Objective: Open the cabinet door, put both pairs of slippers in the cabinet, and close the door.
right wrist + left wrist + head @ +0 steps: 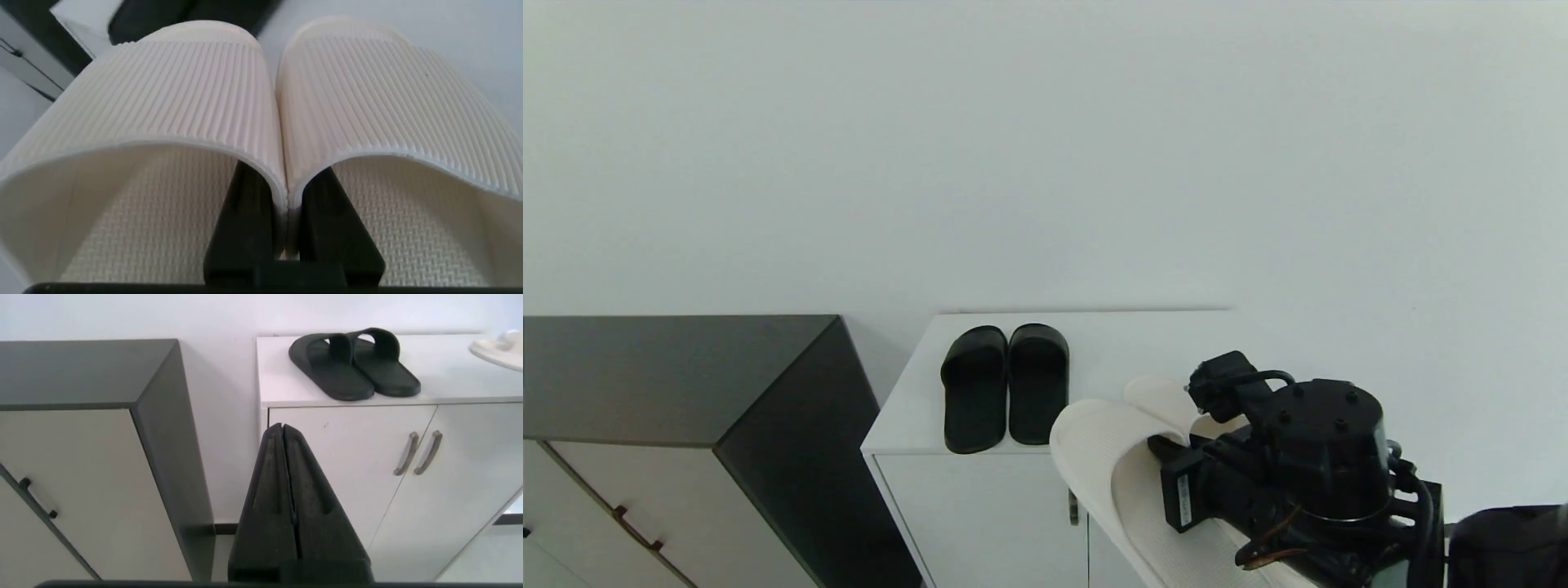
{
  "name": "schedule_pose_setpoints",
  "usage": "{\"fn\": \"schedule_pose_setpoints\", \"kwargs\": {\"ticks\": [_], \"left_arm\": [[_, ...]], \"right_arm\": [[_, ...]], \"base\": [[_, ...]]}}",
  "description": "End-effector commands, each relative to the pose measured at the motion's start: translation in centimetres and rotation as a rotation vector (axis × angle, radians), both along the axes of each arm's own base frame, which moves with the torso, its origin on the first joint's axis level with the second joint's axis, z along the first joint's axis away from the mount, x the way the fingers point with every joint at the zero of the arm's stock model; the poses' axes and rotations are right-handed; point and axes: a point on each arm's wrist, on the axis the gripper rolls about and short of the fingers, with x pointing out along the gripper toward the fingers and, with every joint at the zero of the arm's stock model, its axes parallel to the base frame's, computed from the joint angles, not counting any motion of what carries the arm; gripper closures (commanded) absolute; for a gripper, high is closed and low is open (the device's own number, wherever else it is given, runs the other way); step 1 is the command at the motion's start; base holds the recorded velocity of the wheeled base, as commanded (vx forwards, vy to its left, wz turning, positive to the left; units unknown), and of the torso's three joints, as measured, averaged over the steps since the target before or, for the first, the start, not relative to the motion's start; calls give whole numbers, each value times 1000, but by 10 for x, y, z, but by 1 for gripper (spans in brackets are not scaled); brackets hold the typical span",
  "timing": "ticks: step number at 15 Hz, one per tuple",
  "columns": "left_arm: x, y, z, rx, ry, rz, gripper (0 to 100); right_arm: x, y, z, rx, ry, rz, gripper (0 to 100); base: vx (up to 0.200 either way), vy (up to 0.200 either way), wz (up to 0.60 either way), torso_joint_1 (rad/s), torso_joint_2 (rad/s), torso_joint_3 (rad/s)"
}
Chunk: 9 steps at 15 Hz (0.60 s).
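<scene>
We see the right claw (282, 237) clamped on the cream slippers (188, 90), one finger inside each, pinching their adjoining strap walls together. The pair is over the right part of the white cabinet (980, 506); we cannot tell whether it touches the top. The black slippers (1005, 388) lie side by side on that top, left of the cream pair. Both cabinet doors (359, 457) are closed. The left claw (283, 437), pressed shut and empty, hangs before them.

Black slippers (355, 363) atop closed white cabinet (351, 457); L gripper (283, 431) closed, empty.
</scene>
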Motion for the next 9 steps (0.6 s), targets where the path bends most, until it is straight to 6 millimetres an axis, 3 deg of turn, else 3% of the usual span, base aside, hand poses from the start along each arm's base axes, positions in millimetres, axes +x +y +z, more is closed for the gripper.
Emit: {"fn": "schedule_pose_setpoints", "kwargs": {"ticks": [1, 3, 9], "left_arm": [[0, 0, 0, -1, 0, 0, 100], [0, 0, 0, -1, -1, 0, 100], [0, 0, 0, 1, -1, 3, 100]], "right_arm": [[-9, -8, 7, 14, -11, 10, 100], [-9, -14, 1, -8, 1, -4, 100], [-11, -17, -3, -10, -1, 0, 100]], "base": [[-200, 0, 0, 22, 7, -2], [-200, 0, 0, 3, -2, 5], [0, 0, 0, 0, 0, 0]]}}
